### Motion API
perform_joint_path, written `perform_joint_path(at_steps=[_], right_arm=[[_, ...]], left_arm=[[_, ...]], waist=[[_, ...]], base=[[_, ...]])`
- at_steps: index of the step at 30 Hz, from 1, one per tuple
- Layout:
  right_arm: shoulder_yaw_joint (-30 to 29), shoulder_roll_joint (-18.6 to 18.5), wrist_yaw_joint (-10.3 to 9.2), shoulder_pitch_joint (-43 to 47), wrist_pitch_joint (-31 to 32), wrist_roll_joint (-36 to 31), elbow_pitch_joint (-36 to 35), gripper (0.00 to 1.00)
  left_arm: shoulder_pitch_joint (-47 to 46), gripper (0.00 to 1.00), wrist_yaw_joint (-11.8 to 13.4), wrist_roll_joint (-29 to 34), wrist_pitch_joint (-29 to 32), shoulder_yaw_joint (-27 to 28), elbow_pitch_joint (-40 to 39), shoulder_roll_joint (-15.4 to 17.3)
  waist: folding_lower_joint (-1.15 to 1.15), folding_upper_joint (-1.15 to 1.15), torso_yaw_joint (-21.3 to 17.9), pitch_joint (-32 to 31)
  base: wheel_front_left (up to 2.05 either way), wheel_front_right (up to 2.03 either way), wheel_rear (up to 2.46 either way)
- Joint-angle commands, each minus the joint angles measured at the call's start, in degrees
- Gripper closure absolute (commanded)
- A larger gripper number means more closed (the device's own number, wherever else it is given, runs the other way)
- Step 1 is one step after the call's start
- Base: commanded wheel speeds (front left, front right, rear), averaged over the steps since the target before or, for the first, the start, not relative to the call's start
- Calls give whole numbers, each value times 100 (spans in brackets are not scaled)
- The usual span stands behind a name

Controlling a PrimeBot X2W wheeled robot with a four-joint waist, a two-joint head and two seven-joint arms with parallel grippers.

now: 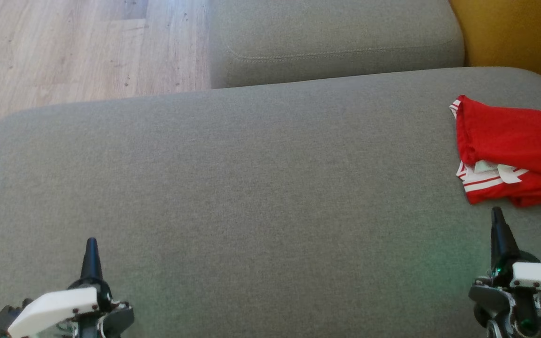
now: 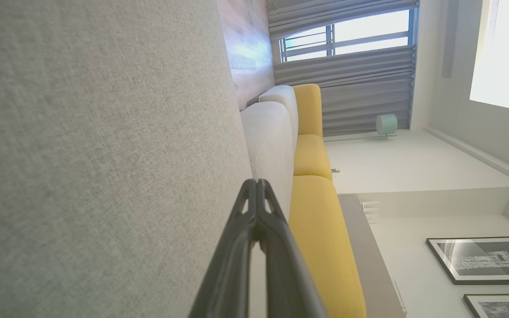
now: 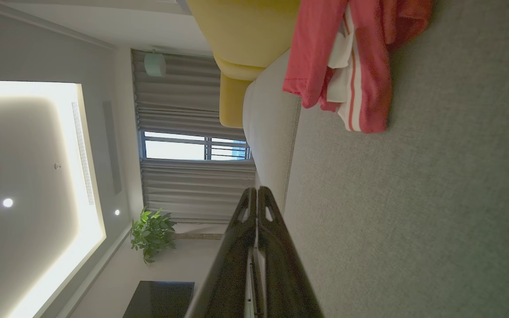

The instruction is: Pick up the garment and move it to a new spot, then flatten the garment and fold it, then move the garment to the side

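Head view: garment [image 1: 519, 141] sits folded at the right edge of the cushion [image 1: 251, 188], just ahead of the right gripper [image 1: 497, 217]; left gripper [image 1: 91, 244] well apart. Both pinched shut, holding nothing.

I see a folded red fabric garment [image 1: 514, 136] at three o'clock, its trim striped white and red. The grey woven-fabric sofa seat [image 1: 251, 188] is plain, one even tone. At eleven o'clock the pale wood-plank floor [image 1: 64, 51] shows light brown grain. At one o'clock there's a mustard-yellow upholstered cushion [image 1: 514, 33]. My left gripper [image 1: 91, 249] at seven o'clock and right gripper [image 1: 497, 218] at five are black-fingered with white casings. The wrist views add pleated grey curtains [image 2: 347, 66], black-framed monochrome prints [image 2: 484, 260] and a green leafy plant [image 3: 153, 234].
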Motion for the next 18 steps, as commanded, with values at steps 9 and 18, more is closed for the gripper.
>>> perform_joint_path(at_steps=[9,18], right_arm=[[-44,34,-5,-509,195,686,-170,100],[-64,45,-5,-519,217,718,-169,100]], left_arm=[[-528,100,-154,-695,197,379,-63,59],[-543,100,-161,-720,226,411,-56,43]], waist=[[0,0,10,53],[0,0,11,57]], base=[[0,0,0],[0,0,0]])
